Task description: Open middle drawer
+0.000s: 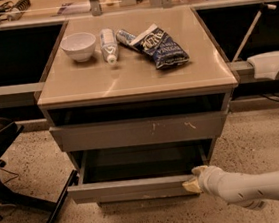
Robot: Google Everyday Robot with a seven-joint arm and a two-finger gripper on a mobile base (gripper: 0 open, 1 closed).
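The white arm reaches in from the lower right, and its gripper (192,183) sits right against the right end of the middle drawer's plain grey front (128,189), low in the frame. That drawer is pulled out, its dark inside showing. I cannot tell how the jaws stand. Above it is the wider grey front with white scratches (142,132). On the tan counter (136,78) lies a dark blue snack bag (159,46), its white lettering unreadable.

The cabinet (136,78) is viewed by the one camera from the front and above, fairly near, facing downward, with the gripper (192,184) framed lower right at the middle drawer (128,188).
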